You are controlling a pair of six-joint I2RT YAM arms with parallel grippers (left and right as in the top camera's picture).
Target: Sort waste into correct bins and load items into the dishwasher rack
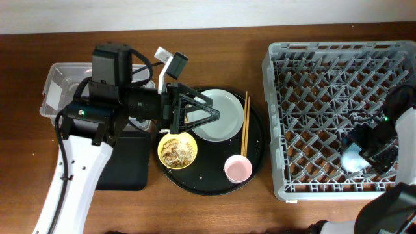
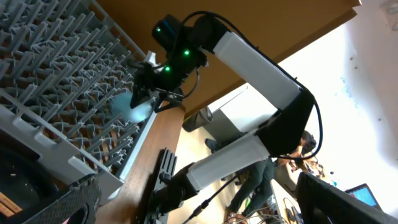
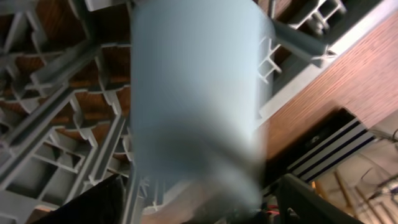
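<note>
**Overhead: blue cup poised over rack in right claw**

Overhead, from the left: a clear tub and a shallow black tray sit at the table's left end, partly under the left arm. The left claw lies on its side over the round black tray, pointing right across the plate. The left wrist view shows its fingers spread wide with nothing between them. On that round tray are a yellow bowl of brownish food scraps, the pale plate, chopsticks lying front-to-back just beside the plate, and a pink cup at the robot-side edge.

Far right, the right claw is opening around the blue cup above the rack's near-right cells, well apart from everything on the round tray. The right wrist view shows the cup's long axis running along the fingers, down toward the pegs. Which end is the mouth, and whether the cup touches the lattice, cannot be told. Lowering it looks like the right arm's job; the left is nearer the dishes not yet racked.

The table is dark brown wood with a pale wall behind. A bystander is visible beyond the right arm.
</note>
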